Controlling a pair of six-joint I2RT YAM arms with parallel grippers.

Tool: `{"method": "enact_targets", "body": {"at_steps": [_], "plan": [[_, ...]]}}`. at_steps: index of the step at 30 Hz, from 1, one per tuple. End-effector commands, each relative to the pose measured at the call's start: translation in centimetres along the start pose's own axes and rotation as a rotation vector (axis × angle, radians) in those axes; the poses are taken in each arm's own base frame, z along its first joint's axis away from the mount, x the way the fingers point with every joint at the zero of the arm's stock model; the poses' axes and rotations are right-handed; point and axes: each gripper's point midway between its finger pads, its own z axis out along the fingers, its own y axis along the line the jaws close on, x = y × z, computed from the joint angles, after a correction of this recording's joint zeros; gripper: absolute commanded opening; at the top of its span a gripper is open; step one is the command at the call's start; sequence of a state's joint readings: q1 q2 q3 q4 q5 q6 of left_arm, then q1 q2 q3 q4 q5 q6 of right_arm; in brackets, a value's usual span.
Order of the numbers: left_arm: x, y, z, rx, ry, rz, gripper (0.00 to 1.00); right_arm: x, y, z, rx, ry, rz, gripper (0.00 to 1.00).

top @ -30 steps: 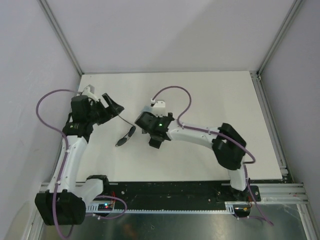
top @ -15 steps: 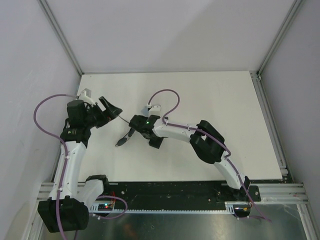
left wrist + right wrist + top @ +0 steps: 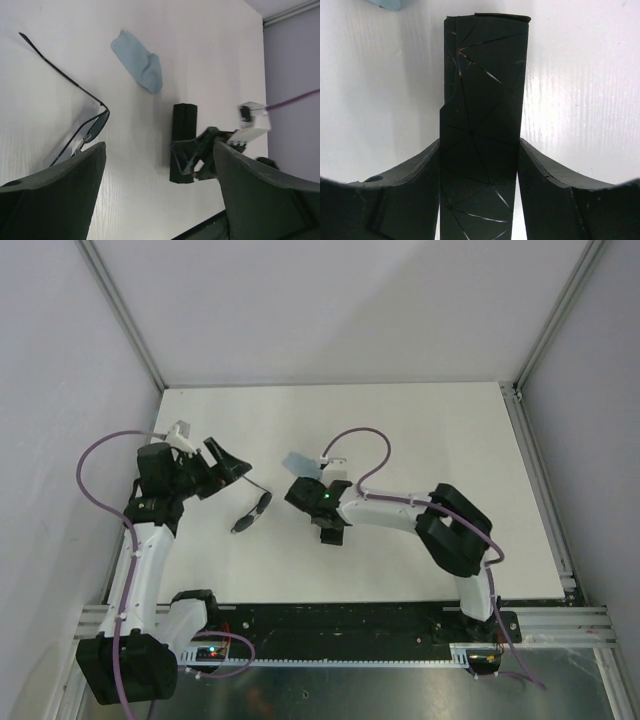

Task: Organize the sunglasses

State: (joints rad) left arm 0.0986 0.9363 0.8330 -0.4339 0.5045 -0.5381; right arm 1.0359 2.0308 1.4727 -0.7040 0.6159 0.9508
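Since the earlier frame, the right gripper has moved a little right and toward the front, exposing the cloth. It clamps the case, apparently positioning it. The left gripper stands wide above the sunglasses, which lie unfolded near the left edge. Probable next move: grasp them. The case opening is not discernible.

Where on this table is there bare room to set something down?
Widest: the right half of the table, bordered by the right arm and the right rail. Also bare: the strip along the back wall. Crowded: left-centre, where the sunglasses, blue cloth and black case sit close among the left gripper and right gripper, which grips the case.
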Motion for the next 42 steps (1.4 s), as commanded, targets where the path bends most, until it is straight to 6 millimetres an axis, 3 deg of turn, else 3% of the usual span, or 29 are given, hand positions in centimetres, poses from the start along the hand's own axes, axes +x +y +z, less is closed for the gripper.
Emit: {"method": "enact_targets", "body": {"at_steps": [1,7,11,15,19,22,24,27,29,34,42], "plan": [[1.6,-0.4,0.7,0.042,0.053,0.020,0.91,-4.6,0.8,-3.7,-0.155,-0.101,0.129,0.48],[5.3,-2.6,3.3,0.056,0.158,0.058,0.91,-4.9,1.1,-4.7,-0.264,-0.100,0.072,0.54],[7.5,-3.2,4.9,0.068,0.203,0.049,0.90,-4.2,0.9,-3.7,-0.311,-0.056,0.051,0.57],[8.1,-2.9,5.7,0.064,0.205,0.040,0.90,-3.1,0.3,-2.1,-0.327,-0.028,0.033,0.54],[8.5,-2.9,6.1,0.063,0.214,0.043,0.90,-1.7,0.0,-1.3,-0.336,0.002,0.009,0.74],[8.9,-3.0,6.3,0.061,0.223,0.047,0.89,-1.4,-0.2,-1.2,-0.339,0.005,0.000,0.78],[9.0,-2.9,6.5,0.058,0.224,0.049,0.89,-1.3,-0.5,-1.3,-0.336,0.003,-0.005,0.77],[9.1,-3.0,6.5,0.060,0.225,0.052,0.89,-1.3,-0.9,-1.5,-0.331,-0.003,-0.020,0.62],[9.2,-3.0,6.5,0.061,0.226,0.052,0.89,-1.3,-1.3,-1.5,-0.315,-0.006,-0.027,0.57],[9.3,-2.9,6.4,0.061,0.226,0.054,0.89,-1.4,-1.8,-2.0,-0.296,-0.018,-0.030,0.56],[10.2,-3.8,7.0,0.066,0.252,0.066,0.89,-2.0,0.2,-4.3,-0.470,-0.033,-0.004,0.56]]}}
